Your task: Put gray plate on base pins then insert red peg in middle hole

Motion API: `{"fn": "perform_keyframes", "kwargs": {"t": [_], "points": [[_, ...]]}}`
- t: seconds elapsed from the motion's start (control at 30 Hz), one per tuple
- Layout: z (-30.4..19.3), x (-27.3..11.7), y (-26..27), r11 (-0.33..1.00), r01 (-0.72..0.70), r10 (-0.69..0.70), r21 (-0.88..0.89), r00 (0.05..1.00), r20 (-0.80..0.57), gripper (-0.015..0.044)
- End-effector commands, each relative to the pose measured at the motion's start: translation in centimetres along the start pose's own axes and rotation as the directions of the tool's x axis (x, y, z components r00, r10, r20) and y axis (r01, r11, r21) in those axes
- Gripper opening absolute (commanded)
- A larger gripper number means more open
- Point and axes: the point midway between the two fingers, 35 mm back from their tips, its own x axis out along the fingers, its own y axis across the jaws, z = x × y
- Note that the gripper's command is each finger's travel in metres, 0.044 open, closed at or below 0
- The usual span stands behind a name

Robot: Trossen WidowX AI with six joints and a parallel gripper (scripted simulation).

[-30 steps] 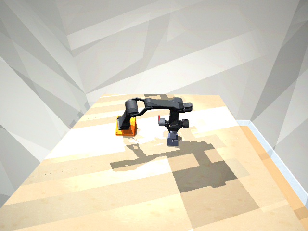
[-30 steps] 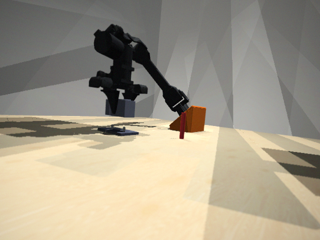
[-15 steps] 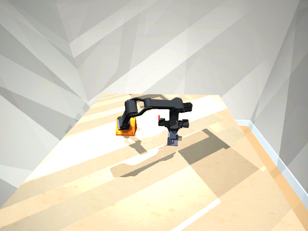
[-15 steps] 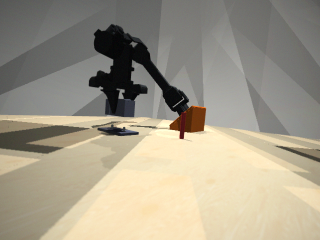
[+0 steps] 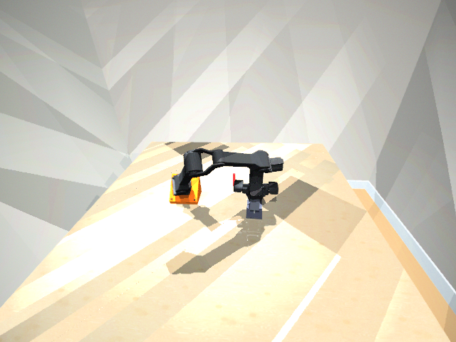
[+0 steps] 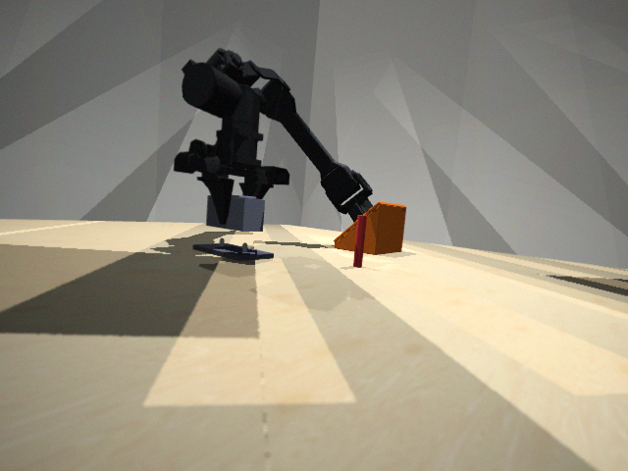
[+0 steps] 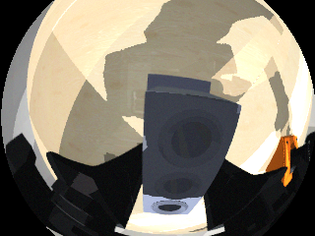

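Observation:
The gripper [image 5: 254,203] [image 6: 236,210] [image 7: 183,159] points down and is shut on the gray plate [image 6: 252,215] [image 7: 162,110], a thick block with round holes. The plate hangs roughly level above the base [image 5: 254,216] [image 6: 261,255] [image 7: 179,84], with a small gap over the pin tips in the exterior view. The base is a flat dark slab on the table; its two short pins [image 6: 221,241] [image 6: 244,246] stand up. In the wrist view the plate hides the pins and most of the base. The red peg [image 5: 234,178] [image 6: 359,241] stands upright, apart from the base.
The orange mount [image 5: 197,191] [image 6: 388,231] [image 7: 278,159] carries the arm and stands behind the peg in the exterior view. The peg stands between the mount and the gripper in the top view. Hard-edged shadows cross the wooden table [image 5: 235,305] [image 6: 456,405].

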Motion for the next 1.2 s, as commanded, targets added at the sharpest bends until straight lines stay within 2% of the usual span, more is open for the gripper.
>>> {"fn": "perform_keyframes", "kwargs": {"t": [0.0,0.57,0.87,1.17], "points": [[0.0,0.4,0.0,1.0,-0.002,0.002,-0.004,1.0,0.005,0.0],[0.1,2.7,0.0,1.0,-0.002,0.002,-0.004,1.0,0.006,0.0],[0.0,2.4,0.0,1.0,-0.001,0.001,0.0,1.0,0.001,0.0],[0.0,2.4,0.0,1.0,-0.001,0.001,0.0,1.0,0.001,0.0236]]}}
